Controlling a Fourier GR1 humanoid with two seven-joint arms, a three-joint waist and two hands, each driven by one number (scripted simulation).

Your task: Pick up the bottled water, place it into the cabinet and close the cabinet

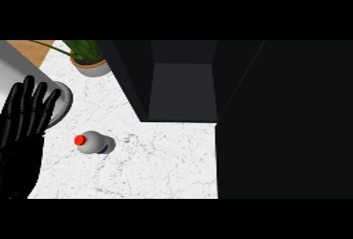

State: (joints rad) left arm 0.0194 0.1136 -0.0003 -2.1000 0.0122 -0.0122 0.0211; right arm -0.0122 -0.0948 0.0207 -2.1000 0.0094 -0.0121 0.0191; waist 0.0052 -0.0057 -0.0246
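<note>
Left robot hand point(24, 126) rested open, fingers straight, at the left edge; the right robot hand was out of view. Bottled water point(95, 144) stood on the bench point(165, 163), near the open cabinet point(183, 88). A grasp should wrap the body below the red cap point(80, 139).

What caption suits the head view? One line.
Bottled water stands on the counter before the open cabinet; left hand rests open.

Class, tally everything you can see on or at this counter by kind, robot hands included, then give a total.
Water bottle, red cap: 1
Potted plant: 1
Grey rounded object, partly hidden: 1
Cabinet, dark, open: 1
Left hand, open, at the view's left edge: 1
Total: 5
</note>
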